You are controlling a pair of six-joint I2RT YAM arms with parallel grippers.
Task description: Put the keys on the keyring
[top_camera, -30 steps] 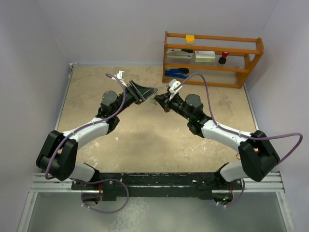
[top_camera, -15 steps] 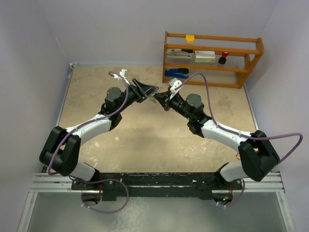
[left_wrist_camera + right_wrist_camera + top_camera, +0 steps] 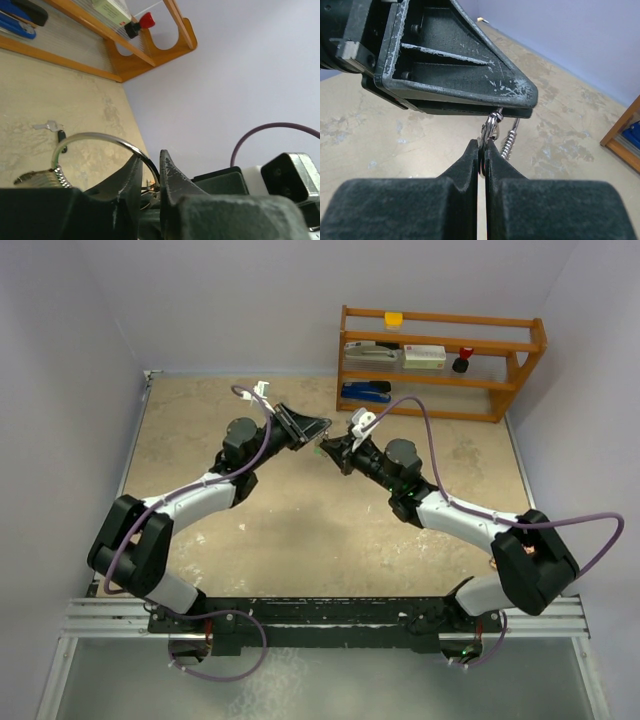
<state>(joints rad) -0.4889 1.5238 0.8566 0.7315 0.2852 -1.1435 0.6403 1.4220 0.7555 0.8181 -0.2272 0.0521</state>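
Silver keyring sits clamped in left fingers; right fingers, pressed together, meet it head-on from opposite.

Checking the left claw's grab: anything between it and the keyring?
Nothing visible. The keyring sits in the gap between the fingers of the left claw, its wire arching out to one side. The right claw pinches it from the opposite side, outside that gap.

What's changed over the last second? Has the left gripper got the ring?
Yes. The left gripper swung rightward up to the right gripper, and its jaws closed onto the keyring. The right gripper barely moved and stays pinched shut on the keyring.
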